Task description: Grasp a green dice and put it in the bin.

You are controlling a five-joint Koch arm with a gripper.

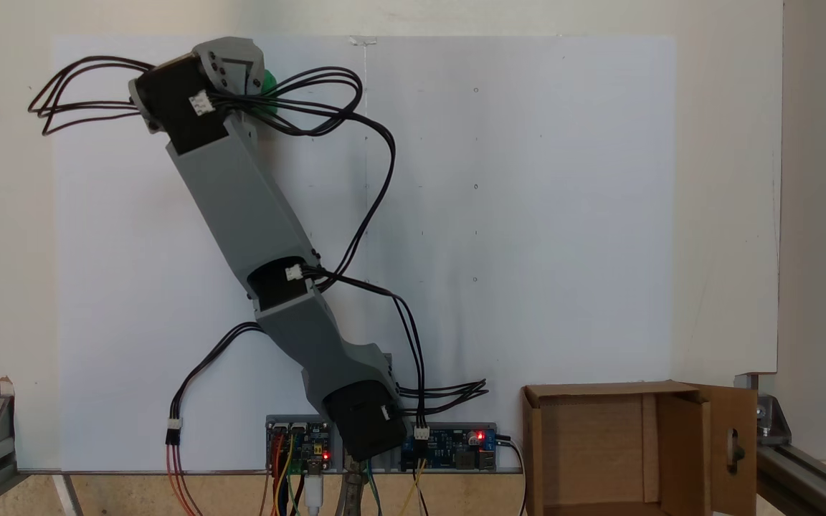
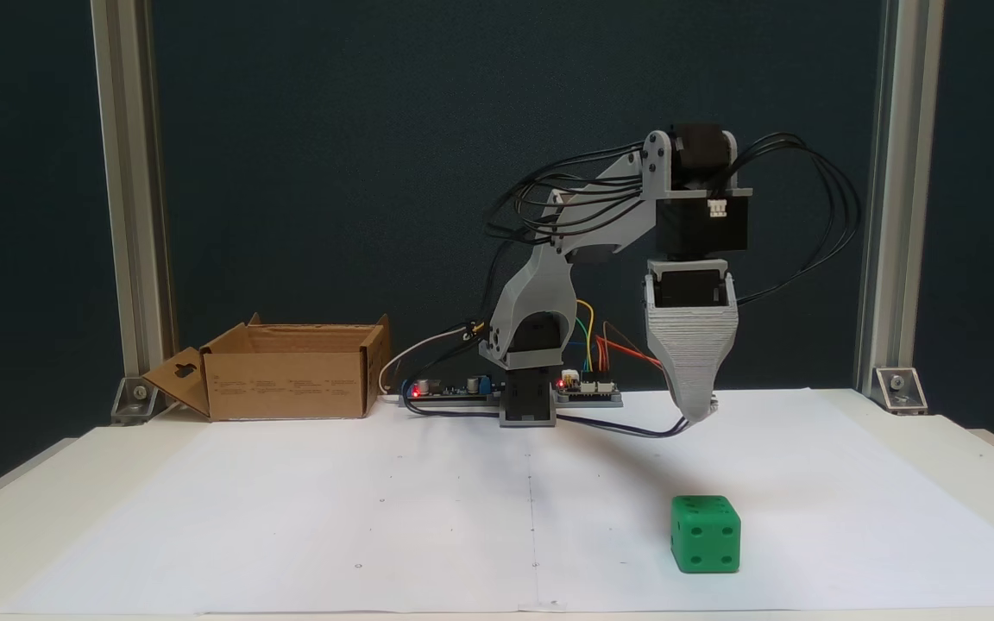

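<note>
Claw [image 2: 697,412]: grey printed plastic, pointing down above the counter with nothing in it; from my side-on fixed view its jaws line up one behind the other, so I cannot tell whether they are spread or pressed together. Small bright green plastic dice [image 2: 705,534]: resting on the white paper sheet [image 2: 376,509], in front of and below the claw tip, apart from it. Brown corrugated cardboard box [image 2: 290,379]: open and well apart from the dice, so I judge grasp, carry and drop all remain.

Open paper [image 2: 376,517] surrounds the green dice [image 2: 705,534]; the bin [image 2: 290,379] (top open) stands well apart.
</note>
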